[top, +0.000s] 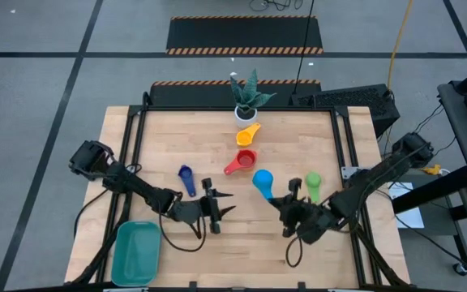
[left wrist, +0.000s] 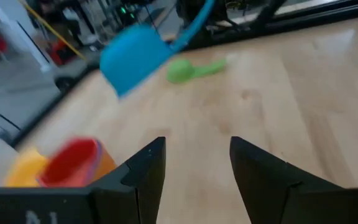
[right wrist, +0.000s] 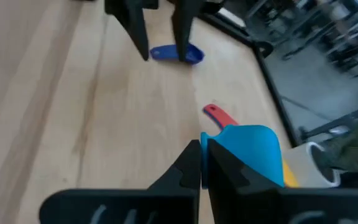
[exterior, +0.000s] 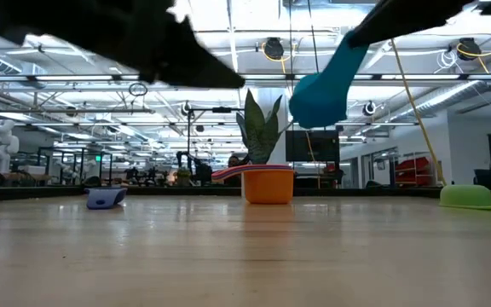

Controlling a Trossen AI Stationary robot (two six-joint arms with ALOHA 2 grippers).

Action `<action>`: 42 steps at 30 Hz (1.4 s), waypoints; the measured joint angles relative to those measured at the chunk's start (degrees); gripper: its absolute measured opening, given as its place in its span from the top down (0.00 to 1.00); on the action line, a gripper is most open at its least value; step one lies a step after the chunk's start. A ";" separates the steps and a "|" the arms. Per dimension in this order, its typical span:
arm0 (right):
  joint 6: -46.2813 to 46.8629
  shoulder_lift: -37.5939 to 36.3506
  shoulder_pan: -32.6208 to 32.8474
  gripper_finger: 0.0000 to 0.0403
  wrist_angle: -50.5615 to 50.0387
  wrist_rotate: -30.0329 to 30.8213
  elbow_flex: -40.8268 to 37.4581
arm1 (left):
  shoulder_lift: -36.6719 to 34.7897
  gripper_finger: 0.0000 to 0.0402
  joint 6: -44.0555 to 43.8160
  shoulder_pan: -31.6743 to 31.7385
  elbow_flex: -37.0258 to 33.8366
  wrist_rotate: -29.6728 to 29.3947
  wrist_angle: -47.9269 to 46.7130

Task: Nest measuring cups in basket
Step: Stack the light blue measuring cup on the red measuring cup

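Two arms: both over the table's near half as I see it from overhead, left one moving, right one working.
right gripper (right wrist: 201, 163): clenched tight on the handle of the light blue cup (top: 262, 180); in its wrist view I see the fingers (right wrist: 185, 167) pressed together with the cup's bowl just past the tips.
light blue cup height: off the wood, hanging in the air in the low view (exterior: 324, 83), bowl tilted down.
left gripper (left wrist: 196, 163): released, fingers (left wrist: 146, 167) spread with bare table between them, nothing held; it sits near the table's middle, pointing toward the right arm.
basket (top: 136, 251): teal tray at the near left corner of the table, beside the left arm; I see no cup in it.
navy cup (top: 186, 176): lying on the wood just beyond the left gripper, well apart from the basket.
red cup (top: 242, 161): mid-table, handle pointing toward the near side; from the left wrist I see it right next to the orange one.
orange cup (exterior: 268, 184): upright on the table, under or just behind the red cup in the low view; I can't tell whether they're nested.
yellow cup (top: 248, 133): farther back, just in front of the potted plant (top: 248, 96).
green cup (top: 313, 183): on the wood just to the right of the held blue one, near the right gripper, mouth down in the low view.
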 joint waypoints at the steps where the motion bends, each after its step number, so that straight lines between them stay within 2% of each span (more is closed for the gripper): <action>1: 0.01 -0.75 -0.93 1.00 -0.08 -1.82 0.00 | 0.00 0.55 1.98 0.43 1.26 -0.23 -0.79; 5: 1.41 -2.52 -4.78 1.00 -0.28 -9.58 0.00 | 0.00 0.52 7.16 2.51 7.75 0.82 -8.41; 9: 3.45 -2.87 -8.46 1.00 -0.28 -17.27 0.00 | 0.00 0.46 7.93 5.53 14.03 4.24 -15.76; 14: 5.67 -2.84 -10.93 1.00 -0.28 -24.68 0.00 | 0.00 0.39 4.98 9.08 19.46 18.77 -20.47; 17: 5.76 -2.86 -11.25 1.00 -0.28 -24.74 0.00 | -0.02 0.38 4.27 10.07 20.82 22.82 -21.85; 23: 4.96 -2.86 -12.60 1.00 0.60 -24.77 0.00 | 0.06 0.43 4.19 10.88 21.00 22.83 -22.40; 27: 4.93 -2.86 -13.31 1.00 1.17 -24.69 0.00 | 2.78 0.47 2.66 11.64 21.04 22.84 -22.04; 33: 6.22 -2.29 -14.10 1.00 2.16 -24.54 0.00 | 9.29 0.50 2.90 11.90 21.00 21.42 -16.15; 38: 6.28 -0.14 -14.10 1.00 2.42 -24.69 0.00 | 10.97 0.51 3.25 12.00 21.06 20.27 -11.12; 42: 4.54 1.18 -14.10 1.00 4.97 -24.81 -0.02 | 11.06 0.60 3.27 11.96 21.06 21.04 -10.57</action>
